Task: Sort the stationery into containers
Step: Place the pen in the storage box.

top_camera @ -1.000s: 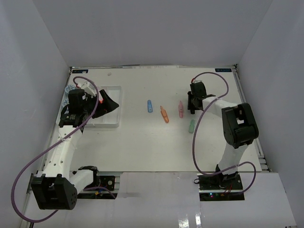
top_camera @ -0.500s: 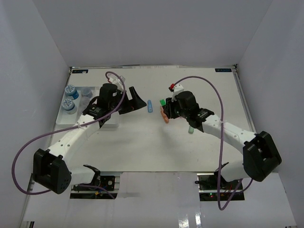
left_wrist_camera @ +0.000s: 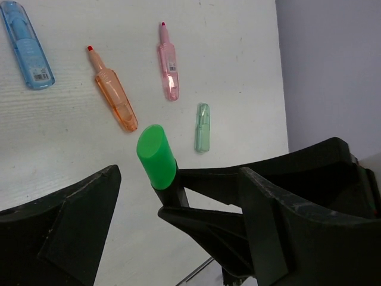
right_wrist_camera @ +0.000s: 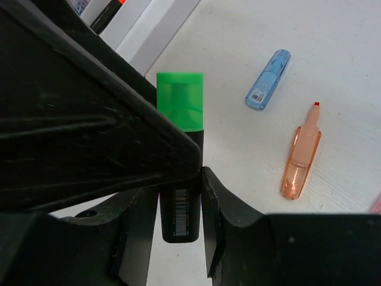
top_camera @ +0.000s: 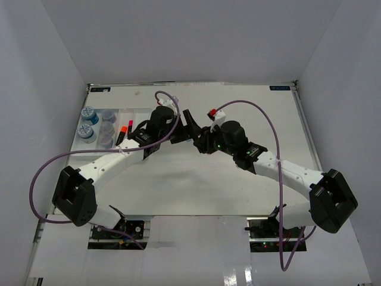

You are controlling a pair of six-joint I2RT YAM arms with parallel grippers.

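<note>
My right gripper (top_camera: 201, 142) (right_wrist_camera: 180, 182) is shut on a short black highlighter with a green cap (right_wrist_camera: 180, 119), held above the table near its middle. The highlighter also shows in the left wrist view (left_wrist_camera: 156, 156), cap up. My left gripper (top_camera: 189, 127) (left_wrist_camera: 178, 173) is open, with its jaws wide on either side of the highlighter, and one of its fingers (right_wrist_camera: 89, 119) crosses close beside it. The white divided tray (top_camera: 143, 113) lies at the far left. Pastel blue (left_wrist_camera: 27, 44), orange (left_wrist_camera: 113, 98), pink (left_wrist_camera: 168, 71) and green (left_wrist_camera: 202, 128) markers lie on the table below.
The tray holds two blue-lidded jars (top_camera: 88, 113), clear grey jars (top_camera: 108, 117) and an orange-capped highlighter (top_camera: 122, 132). Its corner shows in the right wrist view (right_wrist_camera: 161, 30). Both arms cross the middle of the table and hide the markers from above. Grey walls stand on three sides.
My left gripper has moved right, from the tray to the table's middle. My right gripper has moved left with the green-capped highlighter, and the two now meet.
</note>
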